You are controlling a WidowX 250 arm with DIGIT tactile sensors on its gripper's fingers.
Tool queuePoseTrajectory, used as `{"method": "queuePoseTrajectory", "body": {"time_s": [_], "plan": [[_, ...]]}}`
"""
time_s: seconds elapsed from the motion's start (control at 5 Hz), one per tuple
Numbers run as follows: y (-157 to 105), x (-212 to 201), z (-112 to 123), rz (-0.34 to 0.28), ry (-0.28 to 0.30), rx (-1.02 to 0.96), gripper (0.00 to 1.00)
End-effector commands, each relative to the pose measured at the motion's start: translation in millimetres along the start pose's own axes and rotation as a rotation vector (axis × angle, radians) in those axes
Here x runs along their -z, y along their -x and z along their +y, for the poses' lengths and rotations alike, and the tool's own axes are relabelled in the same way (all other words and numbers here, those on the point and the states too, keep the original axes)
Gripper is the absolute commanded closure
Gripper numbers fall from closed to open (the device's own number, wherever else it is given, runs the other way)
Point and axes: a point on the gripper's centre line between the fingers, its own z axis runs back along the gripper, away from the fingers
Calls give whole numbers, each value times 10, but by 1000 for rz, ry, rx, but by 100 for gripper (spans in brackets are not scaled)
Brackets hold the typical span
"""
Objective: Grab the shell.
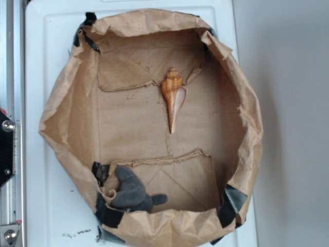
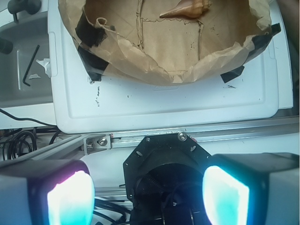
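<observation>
Lying upper centre of the wrist frame, long axis horizontal, the shell (image 2: 186, 10) sits well beyond the hand (image 2: 147, 194); wide open, empty.

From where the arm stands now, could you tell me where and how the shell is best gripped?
Grip the shell across its widest part, just below the ribbed spire, coming straight down from above. It lies flat on the paper bag floor, long axis top to bottom in the exterior view, so the open gripper should probably close across it.
</observation>
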Motion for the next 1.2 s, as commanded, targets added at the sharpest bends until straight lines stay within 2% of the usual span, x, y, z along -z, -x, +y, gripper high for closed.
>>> {"method": "queuePoseTrajectory", "body": {"time_s": [0.0, 0.2, 0.4, 0.6, 0.8, 1.0], "plan": [[0, 0, 0, 0, 0, 0, 0], [-498, 69, 50, -87, -32, -155, 0], [-756, 226, 125, -107, -46, -204, 0], [-876, 490, 299, -193, -31, -334, 0], [-1193, 769, 371, -222, -26, -426, 0], [-1423, 989, 417, -180, -11, -457, 0]]}}
